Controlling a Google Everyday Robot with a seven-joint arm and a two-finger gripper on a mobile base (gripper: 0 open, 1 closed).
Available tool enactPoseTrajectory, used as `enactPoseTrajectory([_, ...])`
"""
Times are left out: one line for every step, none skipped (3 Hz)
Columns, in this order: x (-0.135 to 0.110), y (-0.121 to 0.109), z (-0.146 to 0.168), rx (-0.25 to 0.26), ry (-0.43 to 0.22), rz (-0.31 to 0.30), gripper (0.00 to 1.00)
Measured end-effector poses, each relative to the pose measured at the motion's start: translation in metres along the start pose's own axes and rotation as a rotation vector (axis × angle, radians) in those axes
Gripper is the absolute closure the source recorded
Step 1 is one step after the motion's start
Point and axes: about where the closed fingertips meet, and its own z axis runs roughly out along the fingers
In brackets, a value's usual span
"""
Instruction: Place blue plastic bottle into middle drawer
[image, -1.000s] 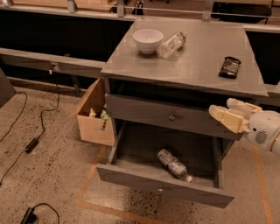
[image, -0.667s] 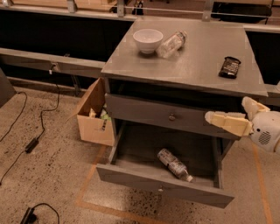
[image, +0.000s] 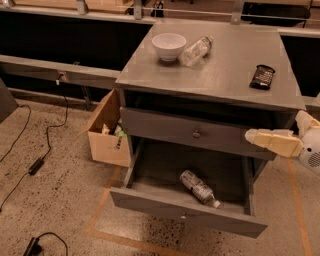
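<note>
The blue plastic bottle (image: 199, 188) lies on its side inside the open middle drawer (image: 185, 214), cap pointing to the front right. The drawer is pulled well out from the grey cabinet. My gripper (image: 276, 131) is at the right edge of the view, beside the cabinet's right side at the height of the upper drawer front (image: 165, 126). It is empty, its cream fingers (image: 270, 140) are apart, and it is well above and to the right of the bottle.
On the cabinet top (image: 225, 75) stand a white bowl (image: 169, 46), a clear bottle on its side (image: 196, 50) and a dark flat object (image: 262, 76). An open cardboard box (image: 106, 137) stands left of the cabinet. Cables (image: 37, 162) lie on the floor.
My gripper has opened slightly wider at the cabinet's right side. The bottle in the drawer has not moved.
</note>
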Motion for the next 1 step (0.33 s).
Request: enactPoseTrajectory([-0.0098, -0.0287, -0.0265, 0.149, -0.023, -0.011, 0.0])
